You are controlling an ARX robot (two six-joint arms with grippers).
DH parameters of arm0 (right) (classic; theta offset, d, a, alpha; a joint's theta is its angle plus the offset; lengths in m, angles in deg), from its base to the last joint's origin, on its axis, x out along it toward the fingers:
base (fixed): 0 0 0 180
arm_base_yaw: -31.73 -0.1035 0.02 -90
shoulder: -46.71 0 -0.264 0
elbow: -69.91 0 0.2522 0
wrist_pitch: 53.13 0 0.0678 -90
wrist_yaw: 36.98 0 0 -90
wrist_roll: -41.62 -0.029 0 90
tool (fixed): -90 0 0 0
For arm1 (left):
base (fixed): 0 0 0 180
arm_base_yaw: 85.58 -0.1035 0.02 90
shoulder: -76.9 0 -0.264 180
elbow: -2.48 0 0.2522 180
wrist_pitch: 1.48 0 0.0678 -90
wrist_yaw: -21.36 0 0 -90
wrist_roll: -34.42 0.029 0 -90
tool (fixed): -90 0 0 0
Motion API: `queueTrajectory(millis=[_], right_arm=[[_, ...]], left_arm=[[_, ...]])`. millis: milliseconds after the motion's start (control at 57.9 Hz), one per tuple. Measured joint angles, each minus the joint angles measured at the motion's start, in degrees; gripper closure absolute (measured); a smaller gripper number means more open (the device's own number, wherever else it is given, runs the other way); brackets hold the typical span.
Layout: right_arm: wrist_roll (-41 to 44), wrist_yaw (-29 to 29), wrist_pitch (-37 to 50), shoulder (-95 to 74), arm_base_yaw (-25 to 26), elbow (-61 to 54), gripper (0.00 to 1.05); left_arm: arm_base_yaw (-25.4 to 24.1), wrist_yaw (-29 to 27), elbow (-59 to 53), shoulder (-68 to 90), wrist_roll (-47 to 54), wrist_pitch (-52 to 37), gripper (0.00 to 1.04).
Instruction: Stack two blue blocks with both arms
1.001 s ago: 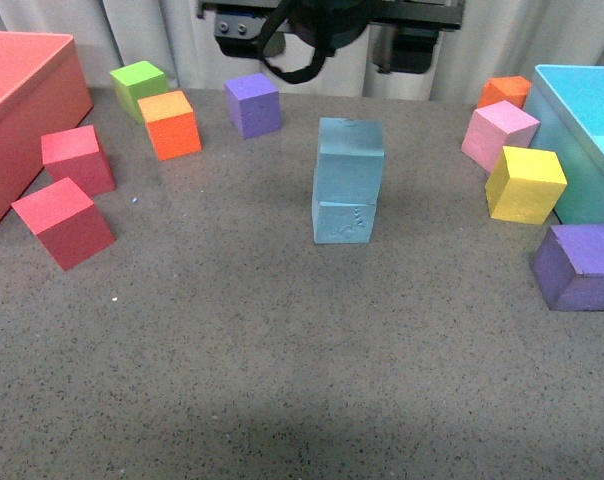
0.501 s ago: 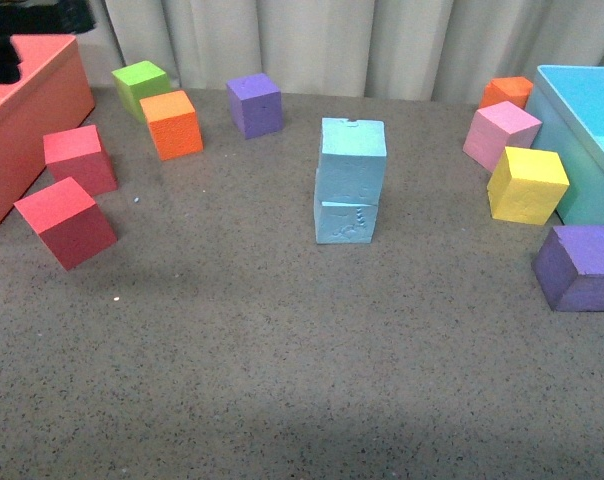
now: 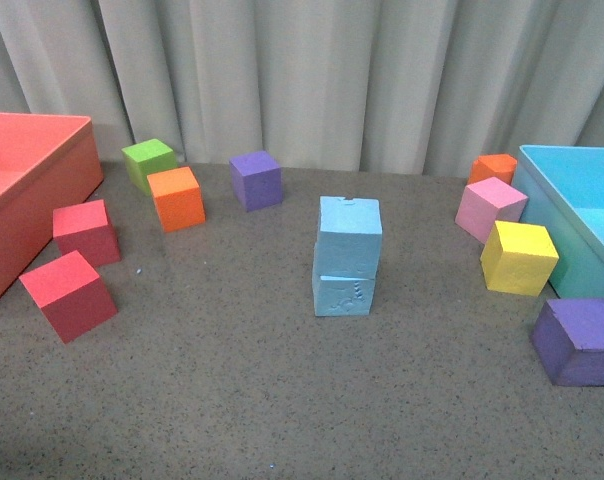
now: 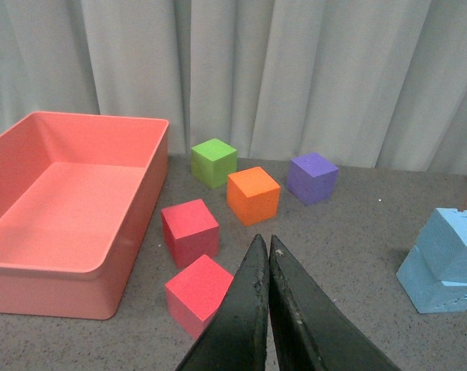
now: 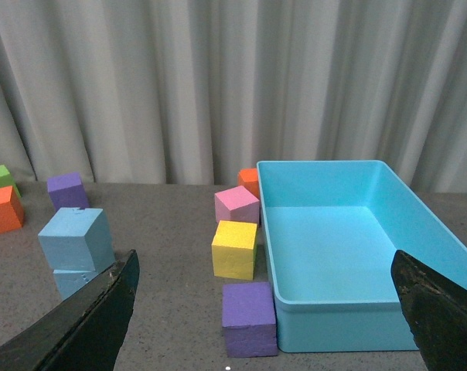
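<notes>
Standing mid-table, well apart from turquoise bin: upper blue block sat on lower blue block, slightly twisted. Left gripper jaws together, empty. Right gripper jaws spread wide, empty. Stacking judged done; next move likely none beyond keeping arms clear of stack.

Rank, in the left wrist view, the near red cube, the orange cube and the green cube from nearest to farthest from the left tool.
1. Near red cube, right beside the shut left tool, by the red bin's corner.
2. Orange cube, further out, near the middle.
3. Green cube, farthest, back by the curtain.
</notes>
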State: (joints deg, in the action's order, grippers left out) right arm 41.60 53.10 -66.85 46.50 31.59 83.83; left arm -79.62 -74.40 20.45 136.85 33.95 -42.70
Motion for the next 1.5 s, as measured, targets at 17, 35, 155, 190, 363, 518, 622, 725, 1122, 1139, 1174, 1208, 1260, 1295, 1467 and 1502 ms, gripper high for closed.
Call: queueTrajectory(millis=[17, 35, 155, 190, 363, 518, 622, 725, 1122, 1139, 1174, 1208, 1260, 1295, 1467, 1502], right_arm=[[0.00, 0.00, 0.00, 0.00, 0.00, 0.00, 0.10], [0.00, 0.00, 0.00, 0.00, 0.00, 0.00, 0.10], [0.00, 0.00, 0.00, 0.00, 0.00, 0.00, 0.10], [0.00, 0.00, 0.00, 0.00, 0.00, 0.00, 0.10], [0.00, -0.02, 0.00, 0.00, 0.00, 0.00, 0.10], [0.00, 0.00, 0.00, 0.00, 0.00, 0.00, 0.10], [0.00, 0.00, 0.00, 0.00, 0.00, 0.00, 0.10], [0.00, 0.00, 0.00, 0.00, 0.00, 0.00, 0.10], [0.00, 0.00, 0.00, 0.00, 0.00, 0.00, 0.10], [0.00, 0.00, 0.00, 0.00, 0.00, 0.00, 0.10], [0.00, 0.00, 0.00, 0.00, 0.00, 0.00, 0.10], [0.00, 0.00, 0.00, 0.00, 0.00, 0.00, 0.10], [-0.02, 0.00, 0.00, 0.00, 0.00, 0.00, 0.10], [0.00, -0.02, 0.00, 0.00, 0.00, 0.00, 0.10], [0.00, 0.00, 0.00, 0.00, 0.00, 0.00, 0.10], [0.00, 0.00, 0.00, 0.00, 0.00, 0.00, 0.10]], left_arm=[[-0.20, 0.09, -0.24, -0.94, 0.00, 0.70, 1.01], [-0.31, 0.17, -0.37, -1.42, 0.00, 1.05, 1.01], [-4.09, 4.98, -1.97, -8.11, 0.02, 6.34, 1.01], [-4.81, 5.27, -2.21, -9.57, 0.04, 7.48, 1.01], [-5.75, 5.64, -3.06, -18.23, 0.04, 14.80, 1.01], [-5.81, 5.62, -3.08, -26.84, 0.04, 22.43, 1.01], [-5.81, 5.62, -3.13, -38.49, 0.04, 33.40, 1.01], [-5.81, 5.62, -3.13, -41.83, 0.04, 36.65, 1.01], [-5.81, 5.62, -3.13, -49.33, 0.04, 44.15, 1.01], [-5.81, 5.62, -3.13, -49.59, 0.04, 44.39, 1.01], [-5.81, 5.62, -3.13, -50.12, 0.04, 44.96, 1.01], [-5.81, 5.62, -3.10, -52.15, 0.04, 47.36, 1.01], [-5.81, 5.68, -3.10, -56.68, 0.04, 53.48, 1.01], [-5.81, 5.68, -3.10, -58.36, 0.04, 54.40, 1.01], [-5.81, 5.68, -3.10, -59.63, 0.04, 54.86, 0.92], [-5.81, 5.68, -3.10, -59.63, 0.04, 54.86, 0.84]])
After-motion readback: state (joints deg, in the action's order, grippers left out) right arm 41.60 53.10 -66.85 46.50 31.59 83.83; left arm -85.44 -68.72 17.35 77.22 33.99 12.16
